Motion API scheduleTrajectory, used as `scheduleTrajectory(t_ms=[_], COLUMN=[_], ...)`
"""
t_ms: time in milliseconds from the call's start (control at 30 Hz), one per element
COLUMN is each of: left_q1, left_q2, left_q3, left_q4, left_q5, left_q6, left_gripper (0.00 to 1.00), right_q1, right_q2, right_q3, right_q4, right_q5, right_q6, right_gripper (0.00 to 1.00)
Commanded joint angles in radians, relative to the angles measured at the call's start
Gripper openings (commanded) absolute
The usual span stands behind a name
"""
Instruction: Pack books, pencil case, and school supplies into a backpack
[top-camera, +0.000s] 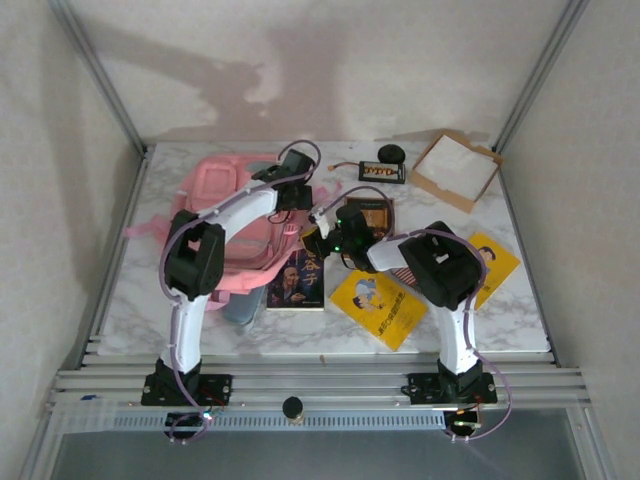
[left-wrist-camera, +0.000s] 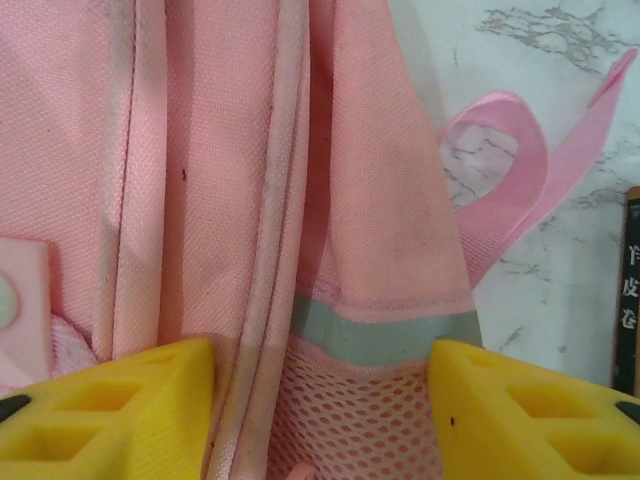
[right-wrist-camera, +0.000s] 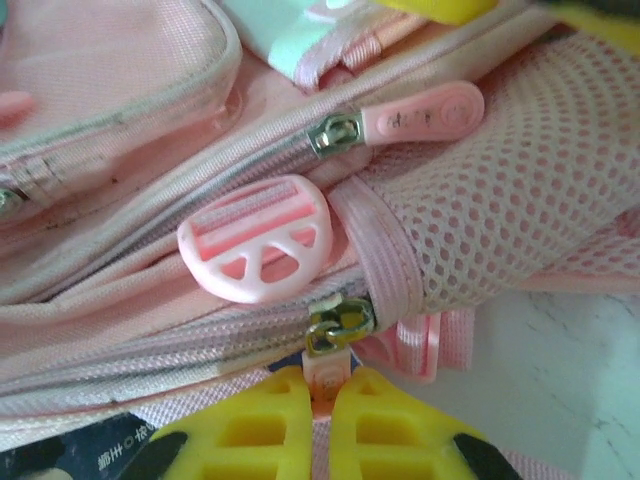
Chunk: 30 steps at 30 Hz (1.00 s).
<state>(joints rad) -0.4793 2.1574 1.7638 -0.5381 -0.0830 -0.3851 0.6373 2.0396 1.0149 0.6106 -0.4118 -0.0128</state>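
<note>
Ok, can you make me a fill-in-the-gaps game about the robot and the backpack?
The backpack is ____ in colour. The right gripper is shut on its ____ pull. The left gripper has its jaws ____ over the fabric. The book right of the dark blue book is ____.
Missing words: pink, zipper, open, yellow.

— Seen from above, what's covered?
— The left arm (top-camera: 215, 235) crosses the backpack (top-camera: 225, 190); the pencil case (top-camera: 241, 306) shows only a grey-blue end beneath it; the flag-striped pack (top-camera: 404, 275) lies mostly under the right arm (top-camera: 440, 265); the brown book (top-camera: 378, 214) is half behind that arm's wrist.
— And close up?
— The zip pull (right-wrist-camera: 322, 365) is lost between the closed fingers of the right gripper (right-wrist-camera: 322, 388); a book spine (left-wrist-camera: 628, 290) is cut by the right edge; whether the left gripper (left-wrist-camera: 320, 350) pinches the fold, I can't tell.
</note>
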Motion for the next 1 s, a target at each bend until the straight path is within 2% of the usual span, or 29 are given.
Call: scheduleTrajectory(t_ms=[0, 100, 233, 333, 567, 700, 967], left_q1=[-0.024, -0.031, -0.045, -0.045, -0.045, -0.051, -0.049], left_q2=[0.069, 0.076, 0.109, 0.136, 0.14, 0.137, 0.146], left_q3=[0.041, 0.053, 0.098, 0.13, 0.141, 0.138, 0.137], left_q4=[-0.073, -0.09, -0.117, -0.129, -0.114, -0.112, -0.084], left_q5=[-0.01, 0.021, -0.017, -0.018, 0.069, 0.118, 0.059], left_q6=[0.027, 0.035, 0.046, 0.038, 0.043, 0.045, 0.022], left_gripper=[0.54, 0.51, 0.46, 0.37, 0.22, 0.18, 0.1], right_q1=[0.01, 0.01, 0.01, 0.01, 0.01, 0.01, 0.015], right_q2=[-0.056, -0.067, -0.071, -0.075, -0.086, -0.083, -0.096], right_q3=[-0.009, -0.023, -0.02, -0.024, -0.044, -0.038, -0.037], right_q4=[0.057, 0.082, 0.094, 0.095, 0.094, 0.095, 0.074], right_q5=[0.012, 0.034, 0.031, 0.028, 0.025, 0.025, 0.01], right_q6=[-0.011, 0.001, 0.011, 0.011, 0.017, 0.022, 0.0], right_gripper=[0.0, 0.0, 0.0, 0.0, 0.0, 0.0, 0.0])
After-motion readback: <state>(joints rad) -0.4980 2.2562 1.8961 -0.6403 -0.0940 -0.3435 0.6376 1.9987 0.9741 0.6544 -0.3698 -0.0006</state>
